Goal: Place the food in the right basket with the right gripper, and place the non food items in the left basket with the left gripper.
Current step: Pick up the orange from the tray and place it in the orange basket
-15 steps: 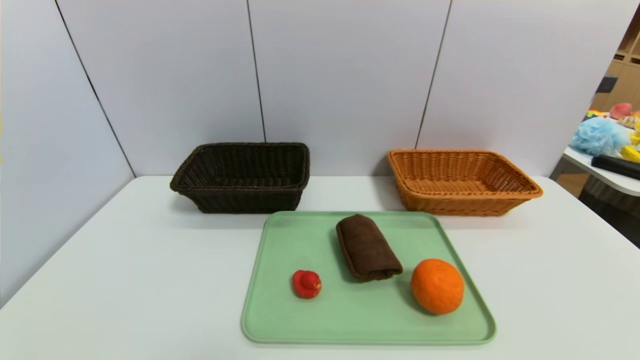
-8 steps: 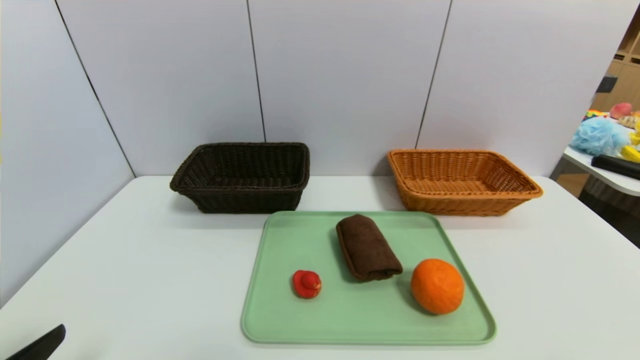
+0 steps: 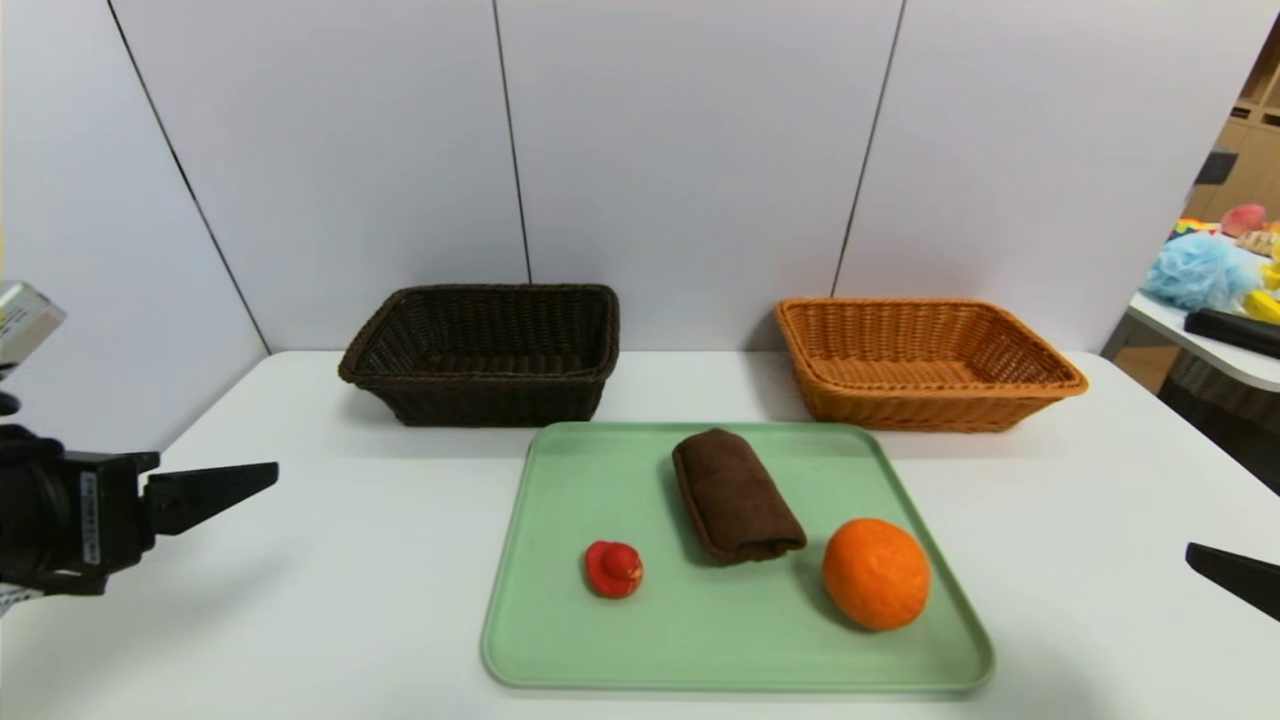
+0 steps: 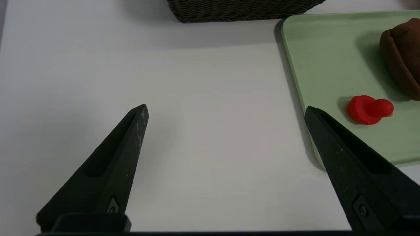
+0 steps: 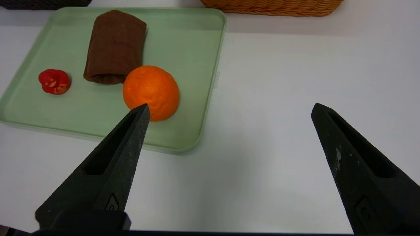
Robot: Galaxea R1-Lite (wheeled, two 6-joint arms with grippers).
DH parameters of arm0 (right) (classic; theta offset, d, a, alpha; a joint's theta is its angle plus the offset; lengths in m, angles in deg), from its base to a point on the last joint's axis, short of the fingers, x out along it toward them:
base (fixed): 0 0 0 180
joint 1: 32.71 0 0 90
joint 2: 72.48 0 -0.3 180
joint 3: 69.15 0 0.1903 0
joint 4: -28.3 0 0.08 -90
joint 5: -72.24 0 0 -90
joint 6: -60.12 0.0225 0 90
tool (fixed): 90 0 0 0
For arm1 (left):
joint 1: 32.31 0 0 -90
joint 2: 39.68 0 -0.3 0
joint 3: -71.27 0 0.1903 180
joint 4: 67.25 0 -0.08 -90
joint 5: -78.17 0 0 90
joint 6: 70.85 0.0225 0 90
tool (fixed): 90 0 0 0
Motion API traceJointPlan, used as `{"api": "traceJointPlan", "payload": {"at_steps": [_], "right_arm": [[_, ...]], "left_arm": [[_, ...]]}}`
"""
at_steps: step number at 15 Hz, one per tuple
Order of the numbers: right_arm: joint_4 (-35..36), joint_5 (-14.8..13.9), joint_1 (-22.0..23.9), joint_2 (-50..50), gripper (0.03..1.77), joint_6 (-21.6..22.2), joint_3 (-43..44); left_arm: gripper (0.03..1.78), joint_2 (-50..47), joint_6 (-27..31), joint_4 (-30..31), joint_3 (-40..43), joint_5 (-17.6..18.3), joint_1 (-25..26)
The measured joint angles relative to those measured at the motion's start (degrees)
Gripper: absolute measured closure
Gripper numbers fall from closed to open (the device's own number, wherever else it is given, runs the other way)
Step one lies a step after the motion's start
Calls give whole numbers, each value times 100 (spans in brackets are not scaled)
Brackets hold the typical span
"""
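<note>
- A white table stands against pale grey wall panels; at the far right edge of the head view another table carries colourful clutter.
- On the table lies a green tray, and behind it are the dark brown basket on the left and the orange-tan basket on the right. Both look empty.
- On the tray, from left to right: the small red toy, the rolled brown towel and the orange fruit. They do not touch each other, though the towel end is near the fruit.
- The left gripper hovers over the bare table, left of the tray, with its jaws wide apart and nothing between them.
- The right gripper hovers right of the tray, jaws also wide apart and empty; only one tip shows in the head view.
- I judge that no item is sorted yet and both arms are only approaching.
- For a good grasp, the right gripper should come down centred on the fruit, because a round thing may roll away from one jaw.
- The towel end near the fruit could be caught by the inner jaw.
- The tray rim lies between each gripper and its item, so the approach should be from above.
</note>
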Motion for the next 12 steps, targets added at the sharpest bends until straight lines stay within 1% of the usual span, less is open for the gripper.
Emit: {"api": "traceJointPlan", "payload": {"at_steps": [3, 6, 9, 12], "right_arm": [[-39, 2, -295, 538, 10, -13, 286], [-24, 0, -835, 1106, 10, -69, 402], [39, -5, -1414, 1692, 10, -118, 496], [17, -33, -1709, 2253, 10, -123, 827]], "left_arm": [[12, 798, 16, 111, -414, 417, -11], [12, 1111, 55, 105, -516, 662, -278], [12, 1248, 123, 102, -502, 775, -691], [12, 1362, 210, 124, -510, 786, -946]]}}
